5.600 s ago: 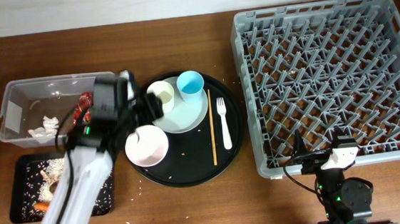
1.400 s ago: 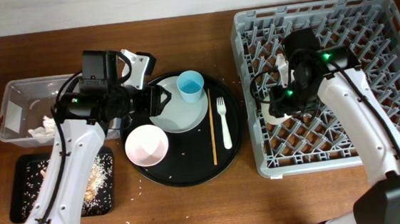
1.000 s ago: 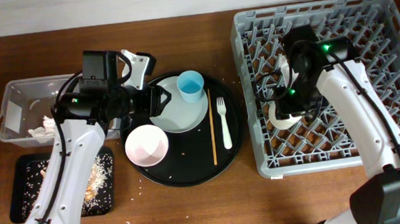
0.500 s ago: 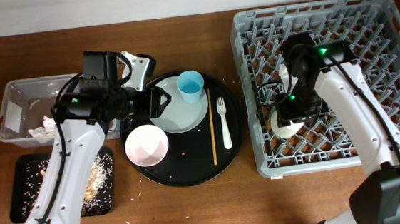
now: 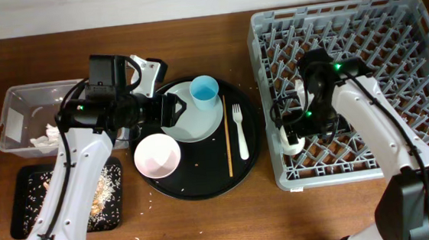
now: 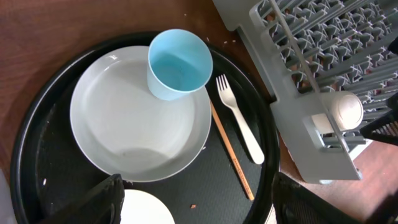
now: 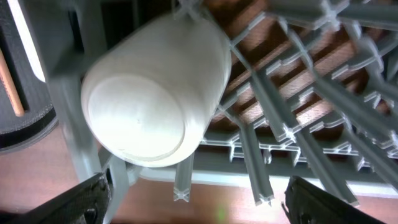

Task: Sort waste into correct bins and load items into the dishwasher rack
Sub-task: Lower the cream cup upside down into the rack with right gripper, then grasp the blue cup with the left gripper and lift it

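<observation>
At the near-left corner of the dishwasher rack (image 5: pixel 263 70), the cream cup (image 7: pixel 152 93) stands upside down among the pegs. Its flat base points up toward my right fingers (image 7: pixel 87 199), and its long axis runs away from them, down into the rack. Those fingers stand wide apart, one to each side of the cup and just short of it. As far as I can see they touch nothing, so I judge the cup to be resting on the rack alone.

My left fingers (image 6: pixel 106 199) hang over the round black tray (image 6: pixel 37 168), also spread wide and holding nothing. The light blue cup (image 6: pixel 179 62) stands upright, mouth up, on the plate (image 6: pixel 124 124) straight ahead of them, toward the tray's far edge. The left arm is clearly the nearer one for it.
</observation>
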You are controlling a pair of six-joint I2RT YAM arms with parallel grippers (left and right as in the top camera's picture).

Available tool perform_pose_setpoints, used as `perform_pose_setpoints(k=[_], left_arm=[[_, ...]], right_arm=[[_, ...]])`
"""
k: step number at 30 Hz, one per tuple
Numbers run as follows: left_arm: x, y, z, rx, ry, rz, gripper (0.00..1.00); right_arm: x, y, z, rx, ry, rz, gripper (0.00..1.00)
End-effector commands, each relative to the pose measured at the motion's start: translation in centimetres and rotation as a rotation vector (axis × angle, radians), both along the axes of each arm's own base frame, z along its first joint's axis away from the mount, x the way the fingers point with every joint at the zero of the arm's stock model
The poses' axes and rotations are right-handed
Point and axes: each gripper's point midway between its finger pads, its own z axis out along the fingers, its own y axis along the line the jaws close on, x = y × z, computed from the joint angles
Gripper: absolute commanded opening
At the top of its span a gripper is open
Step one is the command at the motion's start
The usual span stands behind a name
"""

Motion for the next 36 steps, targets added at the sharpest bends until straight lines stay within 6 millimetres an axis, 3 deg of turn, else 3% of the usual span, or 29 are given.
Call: perform_pose_setpoints(k=[1,2,3,5,6,8,9,10,12,15,17,18,23,24,25,26,28,31,32,33,35,36], left_arm=[[0.2,0.1,0.0,-0.007,0.002,0.018,0.85],[0.3,0.0,0.1,-0.011,-0.005,0.016,0.95],[1.1,-0.1,0.7,-0.034,-0.03,0.041,0.99],[2.6,-1.0,1.3,-0.04,-0.101,0.033,0.99],[3.7,-1.3,1.0,-0.059,-0.096,0.085,0.95],[6.3,-2.0,-1.9,-0.055,-0.051,0.206,0.66],[7.0,-2.8,-3.1,-0.052,-0.046,0.211,0.64],[7.9,-3.1,-4.9,-0.024,-0.037,0.236,0.48],[8.8,-3.0,-9.5,-0.002,0.064,0.343,0.49],[8.5,-4.2,-13.1,0.025,0.124,0.321,0.49],[8.3,-4.8,-14.1,0.033,0.138,0.309,0.47],[8.7,-4.8,-13.5,0.026,0.124,0.31,0.29],[9.1,-4.6,-12.9,0.023,0.119,0.317,0.18],[9.2,-4.6,-12.4,0.019,0.11,0.317,0.14],[9.2,-4.5,-11.8,0.014,0.1,0.319,0.03],[9.4,-4.2,-10.3,-0.001,0.072,0.327,0.0],[9.1,-3.9,-8.7,-0.01,0.053,0.33,0.01],[7.5,-1.3,-5.4,-0.007,0.043,0.311,0.0],[6.4,-0.5,-3.5,-0.037,0.035,0.253,0.0],[4.5,0.0,0.3,-0.174,0.002,0.109,0.0],[1.6,1.4,7.5,-0.548,-0.09,-0.139,0.0],[0.2,1.8,9.7,-0.692,-0.13,-0.255,0.0]], right_arm=[[2.3,1.8,5.6,0.096,-0.112,0.049,0.99],[2.4,2.3,7.5,0.126,-0.132,0.05,0.99],[2.6,2.9,8.9,0.16,-0.152,0.051,0.99],[2.5,2.9,9.0,0.161,-0.148,0.051,0.99],[2.5,2.9,9.0,0.161,-0.15,0.051,0.99],[2.5,2.9,9.0,0.161,-0.146,0.051,0.99],[2.4,2.9,9.0,0.161,-0.146,0.051,0.99],[2.4,2.9,9.0,0.16,-0.142,0.051,0.99],[2.2,2.8,9.0,0.159,-0.134,0.05,0.99],[2.0,2.8,8.9,0.158,-0.129,0.05,0.99],[2.0,2.8,8.9,0.158,-0.129,0.05,0.99],[2.0,2.8,8.9,0.158,-0.129,0.05,0.99],[2.0,2.8,8.9,0.158,-0.128,0.05,0.99],[2.0,2.8,8.9,0.158,-0.128,0.05,0.99],[2.0,2.8,8.9,0.158,-0.128,0.05,0.99],[2.0,2.8,8.9,0.158,-0.126,0.049,0.98],[1.9,2.8,8.9,0.157,-0.124,0.049,0.99],[1.6,2.7,8.9,0.156,-0.111,0.049,0.99],[1.4,2.9,8.9,0.165,-0.105,0.049,0.99],[1.4,4.2,9.3,0.242,-0.11,0.097,0.99],[0.7,9.6,12.0,0.607,-0.163,0.315,0.97],[0.5,11.7,13.9,0.769,-0.214,0.403,0.96]])
